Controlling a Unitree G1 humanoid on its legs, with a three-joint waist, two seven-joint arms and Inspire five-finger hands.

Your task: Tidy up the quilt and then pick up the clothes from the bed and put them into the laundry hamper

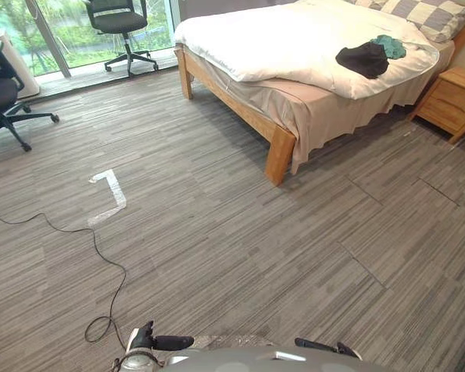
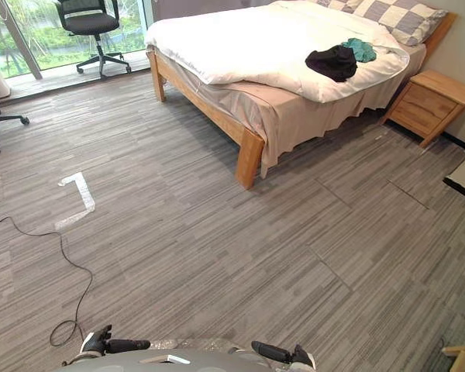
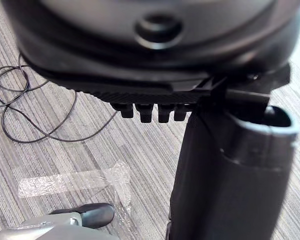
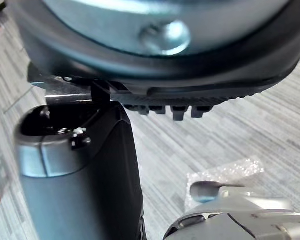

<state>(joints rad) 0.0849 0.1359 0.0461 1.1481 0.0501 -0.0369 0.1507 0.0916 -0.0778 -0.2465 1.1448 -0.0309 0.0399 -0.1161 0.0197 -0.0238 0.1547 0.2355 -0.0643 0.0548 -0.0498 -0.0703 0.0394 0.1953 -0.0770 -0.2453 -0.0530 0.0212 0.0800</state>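
A white quilt [image 1: 294, 39] lies spread over the wooden bed [image 1: 279, 155] at the far right of the room. On its right part rest a black garment [image 1: 364, 60] and, touching it on the pillow side, a teal garment [image 1: 390, 46]. My left hand [image 3: 150, 111] hangs above the grey floor, its short row of fingers relaxed and holding nothing. My right hand [image 4: 172, 111] hangs the same way, fingers relaxed and empty. Both hands are far from the bed.
A checked pillow [image 1: 426, 15] lies at the head of the bed and a wooden nightstand [image 1: 452, 99] stands to its right. Two office chairs [image 1: 120, 23] [image 1: 4, 93] stand near the window. A tape corner [image 1: 108, 194] marks the open striped floor.
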